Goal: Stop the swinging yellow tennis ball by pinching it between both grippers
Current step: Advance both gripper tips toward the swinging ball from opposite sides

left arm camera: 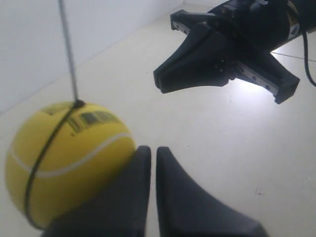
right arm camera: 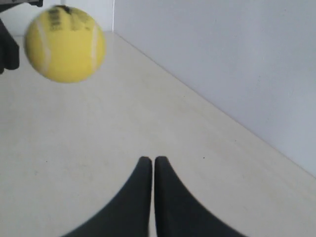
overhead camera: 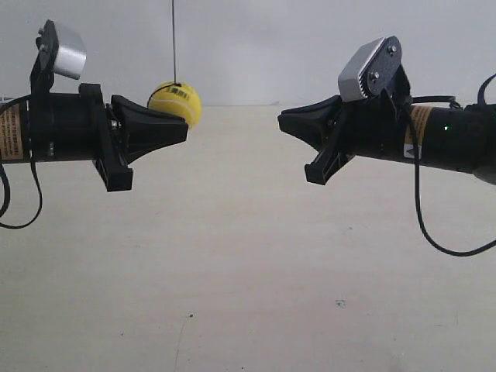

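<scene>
The yellow tennis ball (overhead camera: 177, 101) hangs on a thin dark string (overhead camera: 173, 39) just behind the tip of my left gripper (overhead camera: 184, 132), whose black wedge covers the ball's lower edge. In the left wrist view the ball (left arm camera: 64, 158) sits against the outer side of one finger, not between the fingers of that gripper (left arm camera: 153, 150), which is shut. My right gripper (overhead camera: 283, 120) is also shut and points at the left one across a wide gap. In the right wrist view the ball (right arm camera: 65, 43) is blurred and far ahead of the gripper (right arm camera: 150, 160).
A pale table surface (overhead camera: 248, 256) lies below both arms, and a white wall (overhead camera: 256, 46) stands behind. A black cable (overhead camera: 434, 232) loops down from the right arm, and another cable (overhead camera: 15, 217) hangs from the left arm.
</scene>
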{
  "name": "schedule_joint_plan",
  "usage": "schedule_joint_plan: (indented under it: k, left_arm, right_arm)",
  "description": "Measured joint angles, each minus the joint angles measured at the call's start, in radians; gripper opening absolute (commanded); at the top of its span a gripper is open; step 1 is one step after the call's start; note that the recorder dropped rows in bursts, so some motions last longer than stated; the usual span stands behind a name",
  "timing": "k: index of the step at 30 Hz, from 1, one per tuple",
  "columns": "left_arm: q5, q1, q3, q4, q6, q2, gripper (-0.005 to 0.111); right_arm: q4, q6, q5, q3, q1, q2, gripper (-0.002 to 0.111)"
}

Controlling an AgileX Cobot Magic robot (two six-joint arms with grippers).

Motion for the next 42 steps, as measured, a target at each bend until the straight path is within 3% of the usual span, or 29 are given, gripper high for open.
schedule_joint_plan:
  k: [22, 30, 35, 42]
  left_arm:
    - [0.032, 0.0, 0.0, -0.045, 0.05, 0.0, 0.005]
    - [-0.002, 0.0, 0.0, -0.062, 0.069, 0.0, 0.005]
    - [-0.103, -0.002, 0.0, -0.023, 0.069, 0.0, 0.005]
    - [-0.107, -0.002, 0.0, -0.014, 0.072, 0.009, 0.005]
  right_arm:
    - [-0.029, 0.034, -0.047, -0.051, 0.0, 0.053, 0.0]
    - [-0.035, 0.044, -0.066, -0.052, 0.0, 0.053, 0.0]
    - [-0.05, 0.052, -0.081, -0.052, 0.0, 0.053, 0.0]
    - [-0.058, 0.06, -0.115, -0.052, 0.0, 0.053, 0.0]
